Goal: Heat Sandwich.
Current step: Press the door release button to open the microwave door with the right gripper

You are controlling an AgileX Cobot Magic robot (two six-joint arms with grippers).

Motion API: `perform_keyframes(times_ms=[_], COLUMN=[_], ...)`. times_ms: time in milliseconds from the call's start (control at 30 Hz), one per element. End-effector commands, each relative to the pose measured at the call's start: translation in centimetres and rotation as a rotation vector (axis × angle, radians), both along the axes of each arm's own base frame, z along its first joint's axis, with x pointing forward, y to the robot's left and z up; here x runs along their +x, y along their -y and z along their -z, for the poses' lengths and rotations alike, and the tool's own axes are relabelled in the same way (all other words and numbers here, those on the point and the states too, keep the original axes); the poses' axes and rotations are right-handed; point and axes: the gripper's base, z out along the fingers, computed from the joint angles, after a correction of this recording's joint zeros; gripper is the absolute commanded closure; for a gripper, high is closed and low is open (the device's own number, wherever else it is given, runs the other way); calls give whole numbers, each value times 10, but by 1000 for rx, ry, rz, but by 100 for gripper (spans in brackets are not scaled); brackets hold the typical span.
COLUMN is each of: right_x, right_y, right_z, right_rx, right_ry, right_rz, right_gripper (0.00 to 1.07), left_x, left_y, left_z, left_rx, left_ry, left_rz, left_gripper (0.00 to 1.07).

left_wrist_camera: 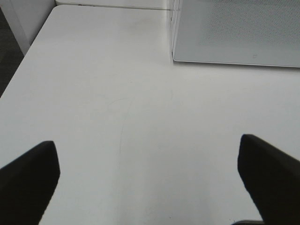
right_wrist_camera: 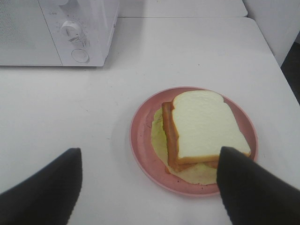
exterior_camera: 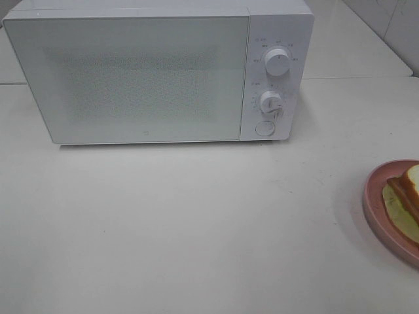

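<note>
Table is filling the high view. White microwave is sitting at 11 o'clock, door shut. Pink plate is lying at 4 o'clock, cut by the frame edge. Sandwich is resting on it, white bread uppermost. Left gripper is hanging over bare table, jaws spread wide, empty. Right gripper is hovering above the plate, jaws spread, gripping nothing.

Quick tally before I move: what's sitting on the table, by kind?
Microwave: 1
Pink plate: 1
Sandwich: 1
Total: 3
</note>
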Motion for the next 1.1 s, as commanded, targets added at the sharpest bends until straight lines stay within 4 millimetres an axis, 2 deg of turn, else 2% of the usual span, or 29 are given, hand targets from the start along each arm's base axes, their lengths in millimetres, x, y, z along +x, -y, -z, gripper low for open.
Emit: perform_keyframes(times_ms=[33, 233, 367, 1100], right_x=[-6, 5, 23, 91], right_y=[0, -1, -2, -8], right_z=[-11, -21, -27, -36], right_rx=[1, -1, -3, -5], right_ry=[96, 117, 108, 103], right_rz=[-1, -2, -5, -18], right_gripper=[28, 27, 27, 31], left_x=[-2, -2, -2, -2], left_y=[0, 0, 0, 0], left_z=[0, 0, 0, 0], left_rx=[-5, -5, -5, -5], left_ry=[22, 22, 22, 22], left_rz=[-6, -6, -6, -6], left_gripper=[9, 9, 9, 9])
